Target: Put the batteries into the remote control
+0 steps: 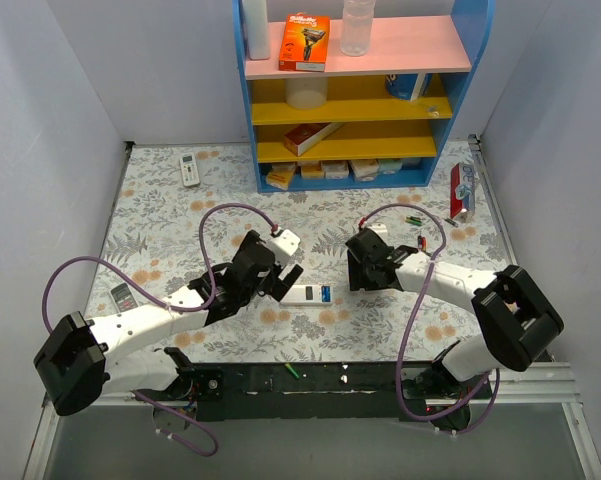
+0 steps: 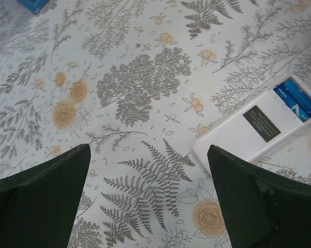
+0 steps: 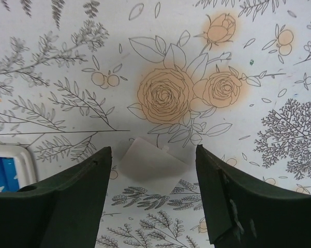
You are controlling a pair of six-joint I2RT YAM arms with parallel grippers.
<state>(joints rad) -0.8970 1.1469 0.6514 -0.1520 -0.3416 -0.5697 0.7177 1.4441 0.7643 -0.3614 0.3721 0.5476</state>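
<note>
Right wrist shows my right gripper (image 3: 152, 151) spread astride a loose white cover (image 3: 151, 165), the remote control (image 3: 13, 155) just beside it with blue batteries (image 3: 2, 174) seated, my left gripper (image 2: 148, 150) spread and empty, so I fear an off-centre pinch flicks the cover away.

Top cam overhead from behind; both wrist cams close-up, sharing remote control (image 2: 258, 129).

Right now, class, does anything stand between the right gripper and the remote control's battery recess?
Nothing visible does. The open right gripper hangs over a small white flat piece on the tablecloth; the remote control lies just beside it, blue batteries in its recess, only bare cloth between them.
</note>
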